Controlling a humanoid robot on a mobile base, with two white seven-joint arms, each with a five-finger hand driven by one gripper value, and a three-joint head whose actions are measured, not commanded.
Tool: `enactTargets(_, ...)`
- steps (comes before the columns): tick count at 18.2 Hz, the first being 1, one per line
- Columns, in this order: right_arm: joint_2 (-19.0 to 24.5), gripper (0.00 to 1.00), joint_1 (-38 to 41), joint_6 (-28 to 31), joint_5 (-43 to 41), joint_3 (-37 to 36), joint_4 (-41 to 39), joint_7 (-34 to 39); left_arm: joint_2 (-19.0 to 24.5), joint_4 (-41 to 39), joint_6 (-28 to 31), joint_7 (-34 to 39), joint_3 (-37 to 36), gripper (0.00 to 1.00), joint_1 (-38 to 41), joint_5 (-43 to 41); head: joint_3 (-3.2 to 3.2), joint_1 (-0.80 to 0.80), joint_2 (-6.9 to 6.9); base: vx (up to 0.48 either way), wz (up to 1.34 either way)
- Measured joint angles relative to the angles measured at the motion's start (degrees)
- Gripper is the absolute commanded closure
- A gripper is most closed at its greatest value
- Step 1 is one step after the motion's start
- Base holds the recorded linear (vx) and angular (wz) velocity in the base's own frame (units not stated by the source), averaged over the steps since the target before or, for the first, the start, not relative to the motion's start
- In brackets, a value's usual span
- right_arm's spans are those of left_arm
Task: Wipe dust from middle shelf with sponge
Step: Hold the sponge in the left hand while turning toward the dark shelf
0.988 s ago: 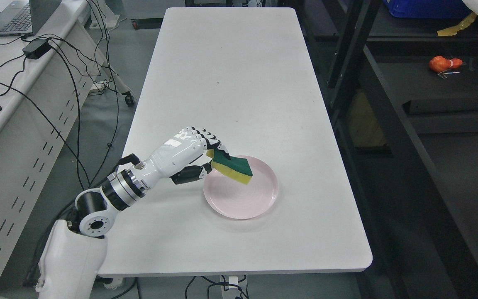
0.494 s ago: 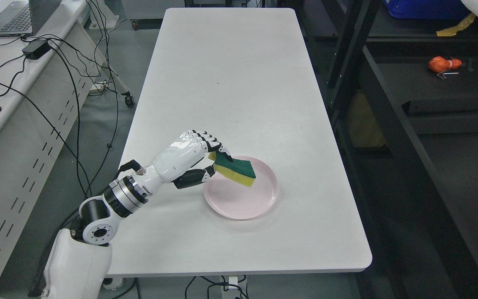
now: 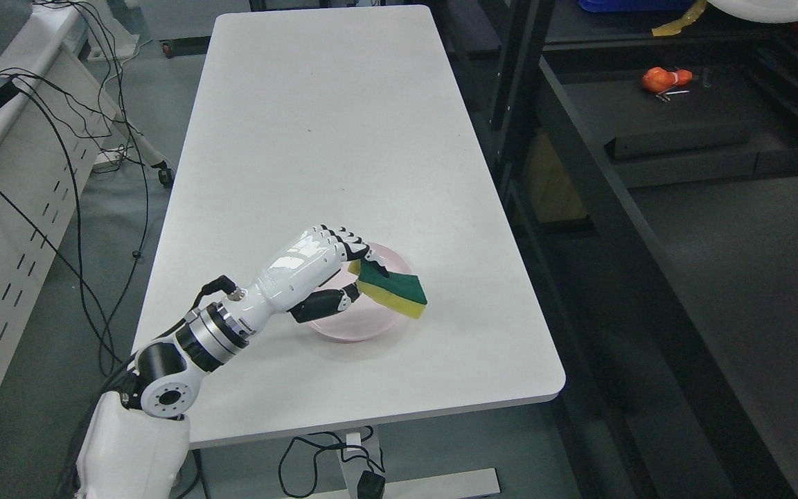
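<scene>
The left hand (image 3: pixel 333 267) pinches the sponge (image 3: pixel 392 290) between curled fingers (image 3: pixel 350 242) above and thumb below — green face up, yellow underneath. The sponge hangs clear of the surface (image 3: pixel 316 125), partly over the pink plate (image 3: pixel 385 320), its long axis running from the fingertips out toward 4 o'clock. The dark shelf (image 3: pixel 717 229) lies well apart at 3 o'clock of the hand, across a gap beyond the surface's right edge. So the carry likely runs rightward with the sponge's free end leading. The right hand is out of view; the left — the 1 arm showing — does the work.
</scene>
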Motion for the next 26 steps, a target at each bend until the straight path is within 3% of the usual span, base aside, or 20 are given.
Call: enactTargets(26, 0.0, 0.0, 0.0, 0.0, 0.0, 0.0, 0.0, 0.0, 0.0, 0.1, 0.0, -0.1, 2.9, 1.0, 2.5, 0.4, 0.0, 0.0, 0.0, -0.193, -0.33)
